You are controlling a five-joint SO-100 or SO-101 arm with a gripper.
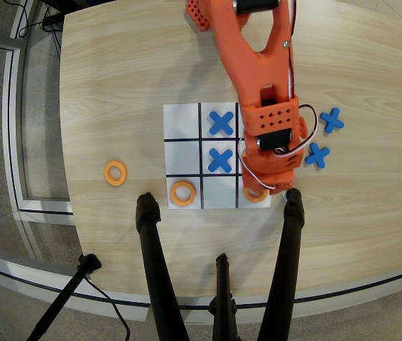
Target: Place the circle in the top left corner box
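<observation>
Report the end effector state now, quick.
End effector: over an orange ring in the grid's bottom right cell; the arm hides its fingers, so open or shut cannot be told.

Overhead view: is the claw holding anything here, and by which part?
Cannot be told. The claw sits over an orange ring in the grid's lower right cell as seen here, but the arm hides its fingers and most of the ring.
</observation>
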